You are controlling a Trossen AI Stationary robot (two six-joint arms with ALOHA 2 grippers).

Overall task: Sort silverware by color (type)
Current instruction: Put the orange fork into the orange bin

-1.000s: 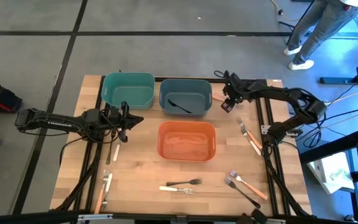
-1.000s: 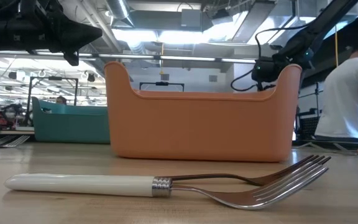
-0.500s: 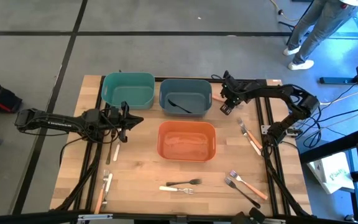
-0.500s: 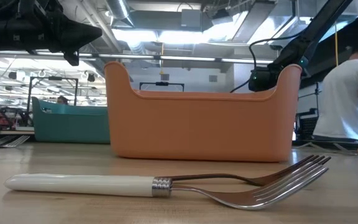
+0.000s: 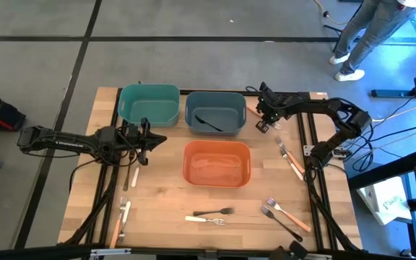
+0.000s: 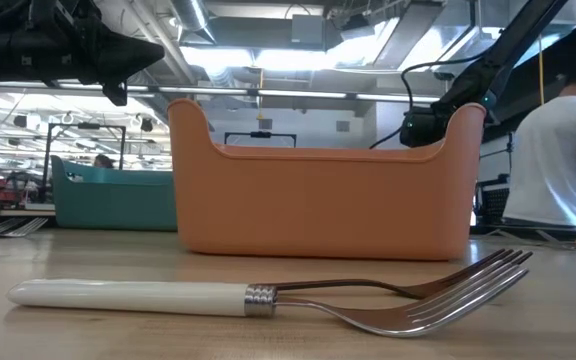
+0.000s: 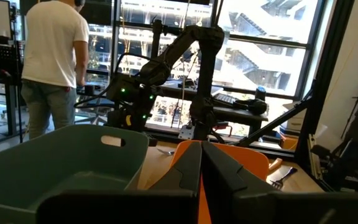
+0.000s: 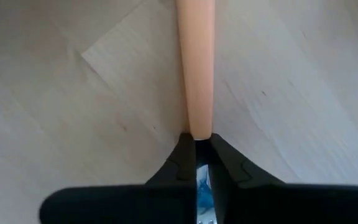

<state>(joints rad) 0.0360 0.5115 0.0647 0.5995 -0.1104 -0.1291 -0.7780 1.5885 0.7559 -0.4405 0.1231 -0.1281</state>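
The orange-handled utensil (image 8: 196, 68) lies flat on the bench near the far right corner, just to the right of the blue-grey bin (image 5: 215, 112), and the right gripper (image 8: 196, 144) is now closed on the end of its handle; its two dark fingers (image 8: 180, 152) press the handle from both sides. One second ago this gripper stood about half open a little higher up; since then it has moved slightly down and shut. The rest of the silverware has not moved: a black utensil (image 5: 208, 120) lies inside the blue-grey bin, a white-handled fork (image 6: 268, 297) and a dark fork (image 5: 214, 211) lie side by side near the front edge, in front of the orange bin (image 5: 217, 163), two more forks (image 5: 286, 215) lie toward the front right corner, another pair (image 5: 290, 159) lies near the right edge, and some pieces (image 5: 121, 217) lie along the left edge. The teal bin (image 5: 149, 105) stands at the far edge, to the left of the blue-grey one. The left gripper (image 7: 201, 168) waits above the left side of the bench, close to the teal bin, with its fingers pressed together and nothing between them, the same as before. A person (image 7: 50, 62) stands in the room beyond the bench.
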